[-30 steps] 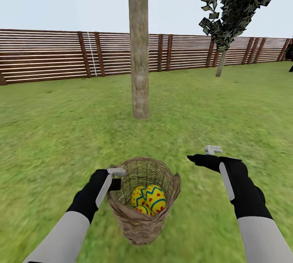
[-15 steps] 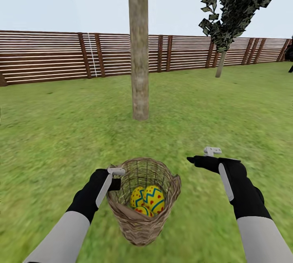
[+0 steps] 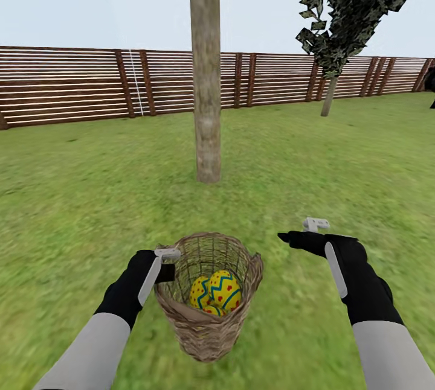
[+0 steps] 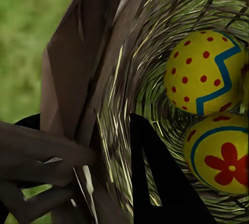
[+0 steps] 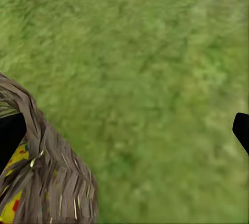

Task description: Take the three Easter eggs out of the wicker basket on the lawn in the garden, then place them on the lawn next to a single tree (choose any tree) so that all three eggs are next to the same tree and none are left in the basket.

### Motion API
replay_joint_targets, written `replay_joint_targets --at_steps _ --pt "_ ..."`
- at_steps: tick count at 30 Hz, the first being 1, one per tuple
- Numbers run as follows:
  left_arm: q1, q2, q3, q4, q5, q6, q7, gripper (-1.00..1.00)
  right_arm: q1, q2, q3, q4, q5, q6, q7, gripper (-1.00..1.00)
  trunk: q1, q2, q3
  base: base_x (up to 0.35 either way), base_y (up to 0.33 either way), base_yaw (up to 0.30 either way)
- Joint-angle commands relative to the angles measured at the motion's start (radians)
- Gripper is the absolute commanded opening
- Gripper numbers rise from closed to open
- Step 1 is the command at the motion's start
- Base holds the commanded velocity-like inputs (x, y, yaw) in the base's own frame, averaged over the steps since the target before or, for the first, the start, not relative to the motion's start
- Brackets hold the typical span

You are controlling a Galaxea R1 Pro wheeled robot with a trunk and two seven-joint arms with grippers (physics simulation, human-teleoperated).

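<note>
The brown wicker basket (image 3: 205, 329) hangs over the lawn (image 3: 78, 197) just in front of me. My left gripper (image 3: 168, 262) is shut on its rim, one finger inside the weave and one outside. Three yellow Easter eggs lie in it: a zigzag one (image 3: 225, 289), one beside it (image 3: 198, 292) and one partly hidden beneath (image 3: 211, 310). The left wrist view shows a dotted zigzag egg (image 4: 205, 73), a red-flower egg (image 4: 223, 154) and the basket wall (image 4: 129, 89). My right gripper (image 3: 296, 235) is open, to the right of the basket. The pale tree trunk (image 3: 207, 76) stands straight ahead.
A brown slatted fence (image 3: 72, 82) closes the garden behind the tree. A thinner tree with dark foliage (image 3: 329, 94) stands at the back right. In the right wrist view, grass (image 5: 145, 52) lies beside the basket's side (image 5: 52, 177).
The whole view has moved forward: the trunk's foot sits lower and nearer in the picture. The basket stays in my left gripper and has shifted slightly left; the right arm keeps its pose.
</note>
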Motion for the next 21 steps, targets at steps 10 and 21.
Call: replay_joint_targets --at_steps 10,21 --pt "-0.001 0.000 0.001 -0.001 0.025 0.001 0.010 -1.00 -0.001 0.000 0.000 -0.001 -0.004 0.005 0.001 1.00 0.000 0.000 -0.001 0.331 0.000 0.000" --pt "-0.001 0.000 0.001 -0.007 0.025 0.001 0.010 -1.00 -0.001 -0.002 -0.001 -0.002 -0.004 0.005 0.003 1.00 0.000 0.000 -0.001 0.330 0.000 0.000"
